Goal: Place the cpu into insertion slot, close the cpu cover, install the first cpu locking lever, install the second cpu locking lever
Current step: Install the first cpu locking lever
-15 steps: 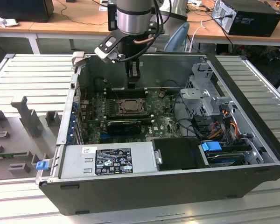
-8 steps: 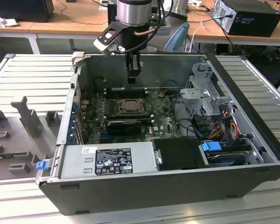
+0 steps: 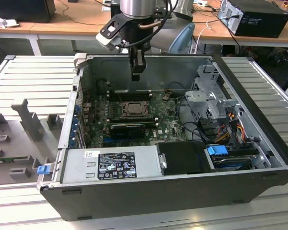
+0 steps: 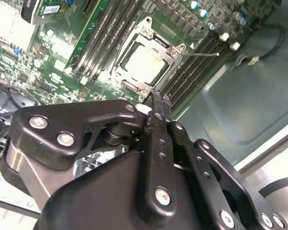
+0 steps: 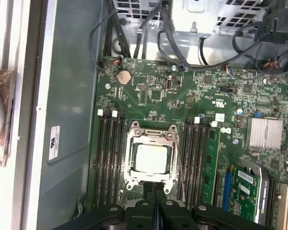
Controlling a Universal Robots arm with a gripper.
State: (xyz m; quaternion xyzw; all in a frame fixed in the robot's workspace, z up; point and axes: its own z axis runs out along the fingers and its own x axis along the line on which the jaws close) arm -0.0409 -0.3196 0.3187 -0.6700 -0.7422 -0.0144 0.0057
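Note:
The cpu (image 5: 151,158) lies pale and square in the insertion slot (image 5: 169,186) on the green motherboard (image 5: 149,91). The cpu cover (image 5: 150,137) lies flat around it as a metal frame. In the second wrist view the cpu (image 4: 144,62) shows inside the cover (image 4: 169,48), and a thin lever wire (image 4: 201,54) sticks out sideways from the socket's corner. My gripper (image 3: 137,72) hangs above the open case, over the back edge of the socket (image 3: 133,109). Its black fingers (image 5: 159,194) are shut with nothing between them, tips (image 4: 157,96) well above the socket.
Black memory slots (image 5: 109,158) flank the socket on both sides. A ribbed silver heatsink (image 5: 265,132) and cable bundles (image 5: 201,48) sit nearby. The case's drive cage (image 3: 213,98) and power supply (image 3: 110,165) wall in the board.

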